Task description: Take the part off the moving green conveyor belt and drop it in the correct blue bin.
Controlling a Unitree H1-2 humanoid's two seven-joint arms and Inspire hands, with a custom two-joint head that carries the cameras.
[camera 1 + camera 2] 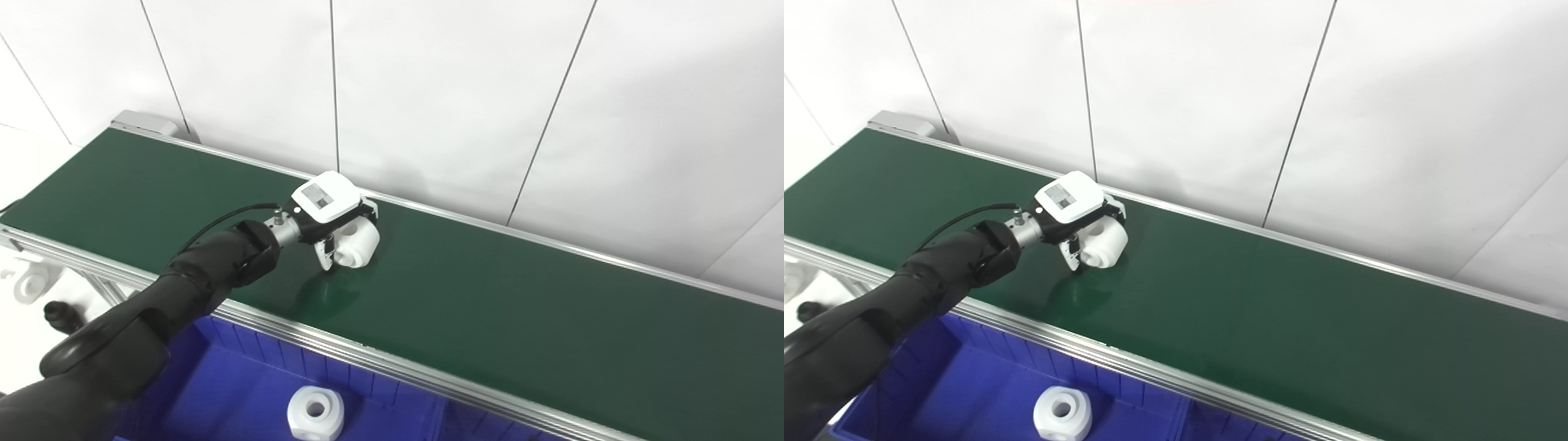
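A white round part (357, 244) is held above the green conveyor belt (490, 294) near its far side. My left gripper (327, 211) reaches over the belt and is closed on the part, one jaw on either side of it; the same shows in the right eye view (1077, 211), with the part (1104, 242) held above the belt. A blue bin (245, 392) sits below the belt's near rail and holds a white hexagonal part with a hole (315, 412). My right arm is not in view.
The belt's aluminium near rail (367, 355) runs between the belt and the bin. White wall panels stand close behind the belt. At the far left, below the belt, lie a white part (27, 285) and a black part (61, 315).
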